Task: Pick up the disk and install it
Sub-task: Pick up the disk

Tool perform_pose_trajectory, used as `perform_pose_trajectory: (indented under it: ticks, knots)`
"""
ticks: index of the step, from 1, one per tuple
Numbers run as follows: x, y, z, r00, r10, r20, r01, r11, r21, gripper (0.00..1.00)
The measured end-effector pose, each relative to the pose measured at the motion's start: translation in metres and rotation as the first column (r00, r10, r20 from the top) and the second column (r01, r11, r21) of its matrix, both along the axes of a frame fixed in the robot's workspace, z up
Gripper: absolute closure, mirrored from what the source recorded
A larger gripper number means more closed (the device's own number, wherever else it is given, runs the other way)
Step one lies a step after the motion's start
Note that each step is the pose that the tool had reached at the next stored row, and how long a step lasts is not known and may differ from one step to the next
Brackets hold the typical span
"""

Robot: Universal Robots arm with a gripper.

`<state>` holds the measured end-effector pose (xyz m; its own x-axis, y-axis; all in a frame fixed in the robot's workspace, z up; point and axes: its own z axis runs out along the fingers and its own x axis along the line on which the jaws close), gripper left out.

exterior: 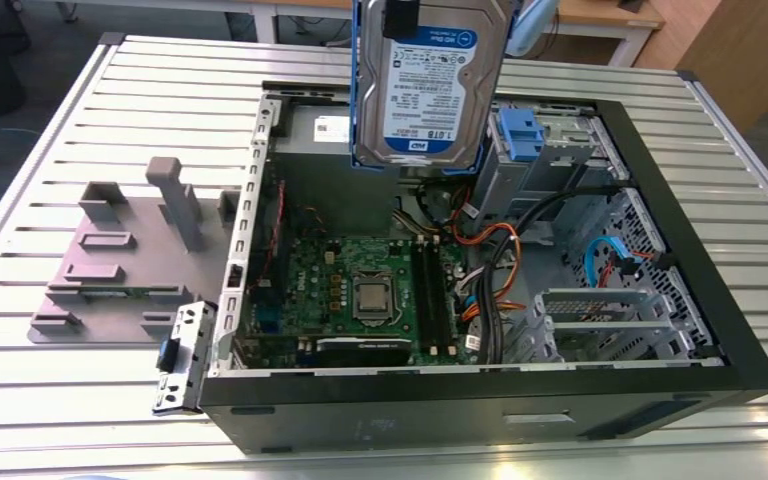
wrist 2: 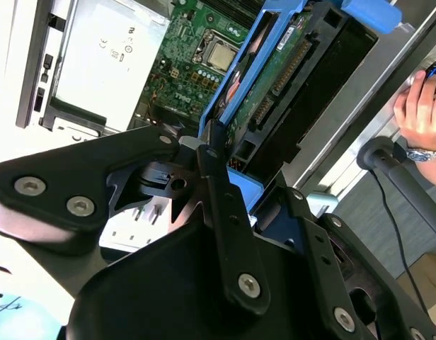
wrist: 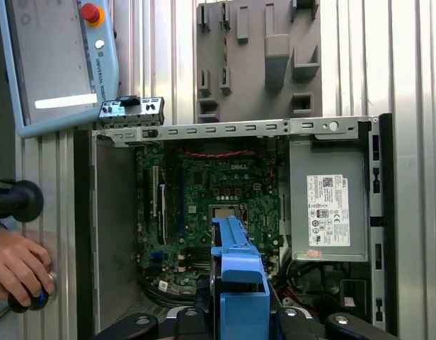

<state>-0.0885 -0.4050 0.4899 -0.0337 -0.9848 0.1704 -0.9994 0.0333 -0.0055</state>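
The disk (exterior: 424, 85), a silver-grey drive with a white-and-blue label in blue rails, hangs upright above the back of the open computer case (exterior: 491, 390). My gripper (exterior: 402, 12) is shut on its upper end at the top edge of the exterior view. In the second wrist view the black fingers (wrist 2: 212, 166) clamp the blue rail, and the disk (wrist 2: 289, 64) shows its green circuit side. In the first wrist view the disk's blue rail (wrist: 239, 276) points down at the motherboard (wrist: 218, 191). A drive cage with a blue clip (exterior: 518, 135) stands just to the exterior view's right of the disk.
A grey fixture plate (exterior: 131, 260) with upright posts lies on the slatted table to the exterior view's left of the case. The grey power supply (wrist: 328, 205) fills one corner of the case. A person's hand (wrist: 16, 269) rests beside the case, near a pendant (wrist: 55, 64).
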Motion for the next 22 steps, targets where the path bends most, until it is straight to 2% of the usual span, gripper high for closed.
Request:
perform_pose_trajectory:
  ticks: [10, 12, 22]
  knots:
    - [0.0, -0.0003, 0.0, 1.0, 0.0, 0.0, 0.0, 1.0, -0.0051, 0.64]
    - [0.0, -0.0007, 0.0, 1.0, 0.0, 0.0, 0.0, 1.0, -0.0098, 0.64]
    - [0.0, -0.001, 0.0, 1.0, 0.0, 0.0, 0.0, 0.9999, -0.0148, 0.64]
